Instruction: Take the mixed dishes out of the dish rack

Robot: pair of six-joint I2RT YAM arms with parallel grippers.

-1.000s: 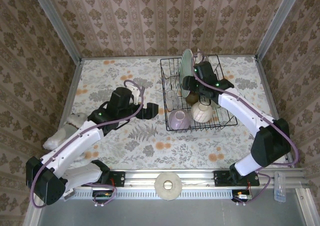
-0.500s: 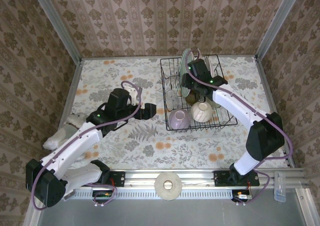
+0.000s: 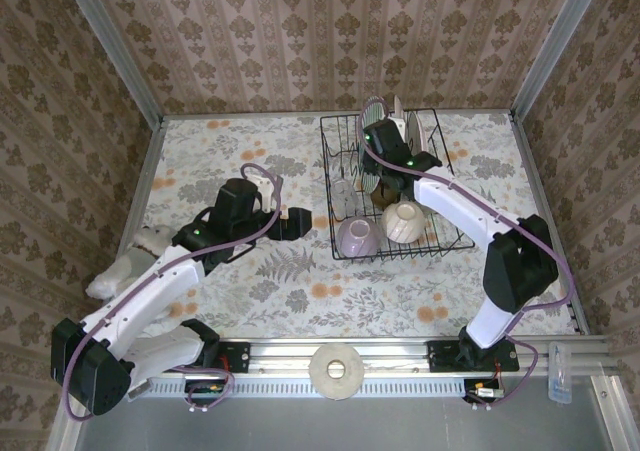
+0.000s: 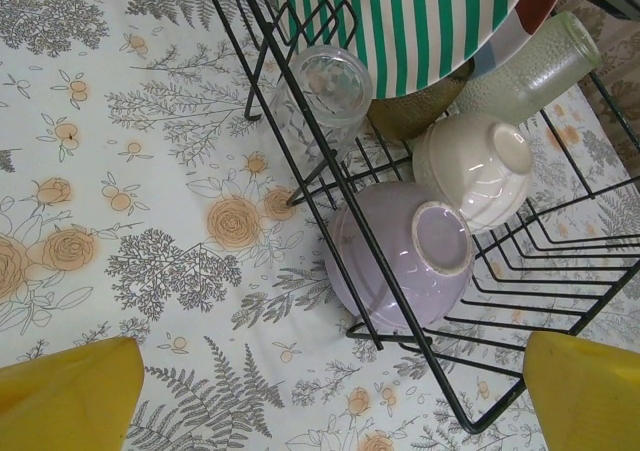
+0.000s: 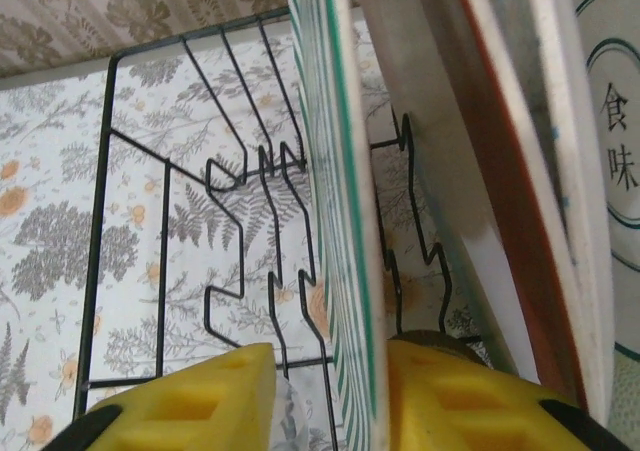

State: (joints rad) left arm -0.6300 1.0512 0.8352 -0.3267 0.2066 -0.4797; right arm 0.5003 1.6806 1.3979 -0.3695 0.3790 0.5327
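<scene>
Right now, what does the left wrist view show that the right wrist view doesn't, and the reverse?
Left wrist: the lilac bowl, cream bowl, small clear glass, pale green tumbler and amber cup, lying in the rack below the plates.
Right wrist: the right gripper astride the rim of the green-striped plate, with a gap at one finger, and a white plate with printed characters.
Both: the green-striped plate, pink-and-red plate and dish rack.

Overhead looks down; close wrist views share the dish rack [image 3: 400, 256].
</scene>
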